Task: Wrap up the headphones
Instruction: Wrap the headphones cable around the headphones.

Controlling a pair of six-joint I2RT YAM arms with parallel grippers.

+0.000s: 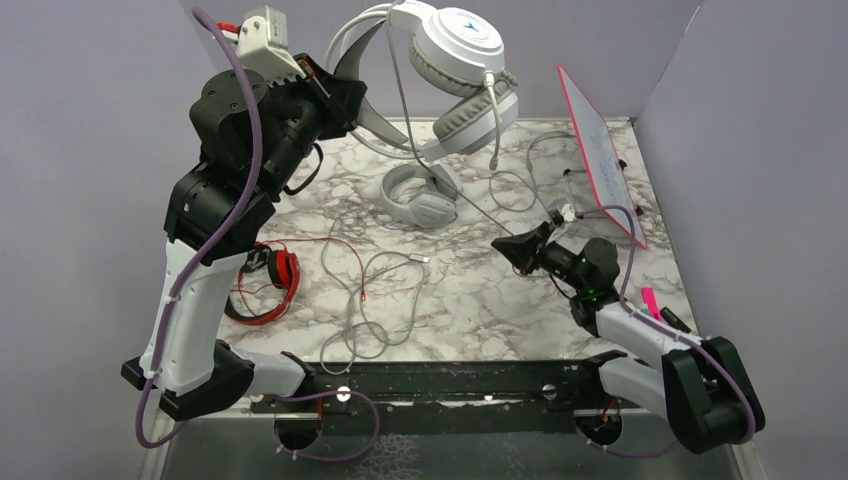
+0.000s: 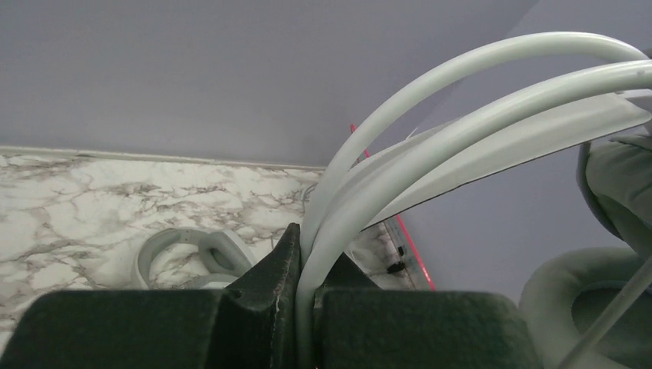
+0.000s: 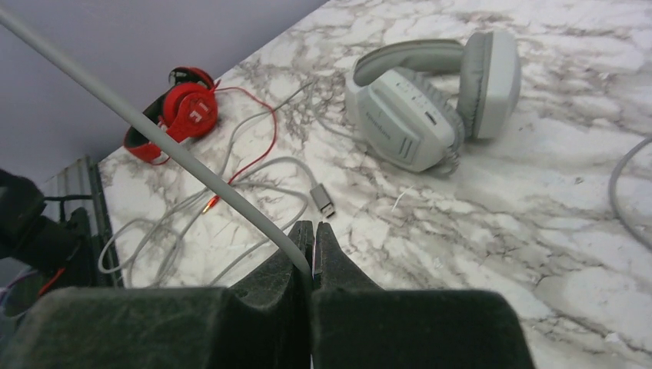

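My left gripper [image 1: 345, 100] is raised at the back left, shut on the headband [image 2: 430, 115] of the white-silver headphones [image 1: 460, 60], which hang in the air. Their thin grey cable [image 3: 169, 146] runs down to my right gripper [image 1: 505, 245], low over the table at the right, which is shut on it [image 3: 314, 231]. The light grey headphones [image 1: 420, 195] lie at the table's middle back [image 3: 423, 100]. The red-and-black headphones [image 1: 270, 280] lie at the left beside my left arm [image 3: 181, 111], their red cable trailing right.
Loose grey cable loops [image 1: 370, 290] with a USB plug [image 3: 323, 200] sprawl over the marble table's middle. A white board with a pink edge [image 1: 600, 150] leans at the back right. Purple walls close in the back and both sides.
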